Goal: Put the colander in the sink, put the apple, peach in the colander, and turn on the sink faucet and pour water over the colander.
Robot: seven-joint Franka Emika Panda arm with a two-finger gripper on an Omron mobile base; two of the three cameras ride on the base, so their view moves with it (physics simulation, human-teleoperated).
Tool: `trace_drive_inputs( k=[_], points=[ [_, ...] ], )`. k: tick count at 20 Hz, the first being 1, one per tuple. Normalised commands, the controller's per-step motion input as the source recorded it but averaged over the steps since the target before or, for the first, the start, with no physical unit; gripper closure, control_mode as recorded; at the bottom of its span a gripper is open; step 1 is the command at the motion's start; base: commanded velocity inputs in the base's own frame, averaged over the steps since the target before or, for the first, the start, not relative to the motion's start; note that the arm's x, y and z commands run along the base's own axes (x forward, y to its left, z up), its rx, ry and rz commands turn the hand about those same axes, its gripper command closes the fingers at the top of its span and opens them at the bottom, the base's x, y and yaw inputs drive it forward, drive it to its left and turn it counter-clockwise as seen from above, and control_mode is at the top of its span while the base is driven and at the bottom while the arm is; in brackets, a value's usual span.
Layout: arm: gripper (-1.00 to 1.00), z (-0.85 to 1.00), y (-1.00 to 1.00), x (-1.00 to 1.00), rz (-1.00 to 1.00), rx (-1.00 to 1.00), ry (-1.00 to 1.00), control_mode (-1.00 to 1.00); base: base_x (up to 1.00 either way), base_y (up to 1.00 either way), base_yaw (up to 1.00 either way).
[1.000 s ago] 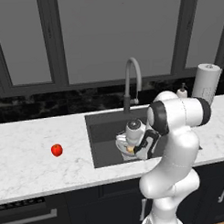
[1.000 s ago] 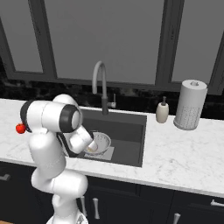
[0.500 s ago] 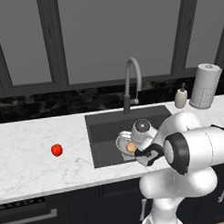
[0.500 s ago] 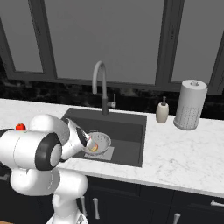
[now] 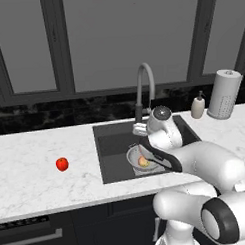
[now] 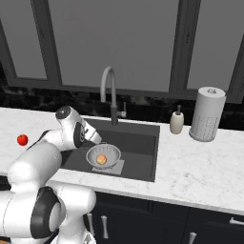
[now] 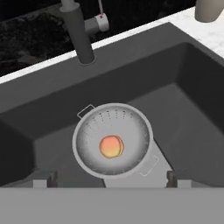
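The silvery colander [image 7: 87, 131] stands on the floor of the dark sink [image 7: 183, 100], also seen as colander [image 5: 133, 156] and colander [image 6: 112, 151]. The pale orange-pink peach [image 7: 111, 146] lies in its middle, peach [image 6: 101, 159]. The red apple [image 5: 62, 164] rests on the white counter left of the basin, apple [image 6: 22, 139]. My gripper [image 7: 112, 178] hangs above the colander, open, with nothing between its tips. The grey gooseneck faucet [image 5: 143, 88] rises behind the basin, faucet [image 7: 78, 30]. No water shows at its spout.
A white soap dispenser [image 5: 197, 106] and a paper towel roll [image 5: 224, 94] stand on the marble counter [image 5: 31, 182] right of the sink. Dark windows and a black backsplash run behind. My own arm bends low over the sink's front edge.
My hand has lifted up and away from the colander, leaving the peach inside it. The arm's elbow has swung low to the front. The apple has stayed put.
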Motion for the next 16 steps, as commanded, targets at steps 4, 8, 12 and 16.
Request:
trace_drive_inputs(
  k=[4,8,12,16],
  points=[
    [-1.00,0.60,0.01,-0.67,0.00,0.00,0.03,-1.00,0.00,0.00,0.00],
    [-1.00,0.51,0.05,-0.75,0.00,0.00,0.02,-1.00,0.00,0.00,0.00],
    [-1.00,0.68,0.23,-0.49,0.04,0.00,0.04,-1.00,0.00,0.00,0.00],
    [-1.00,0.23,0.46,-0.27,0.16,0.00,0.08,-1.00,0.00,0.00,0.00]
  ],
)
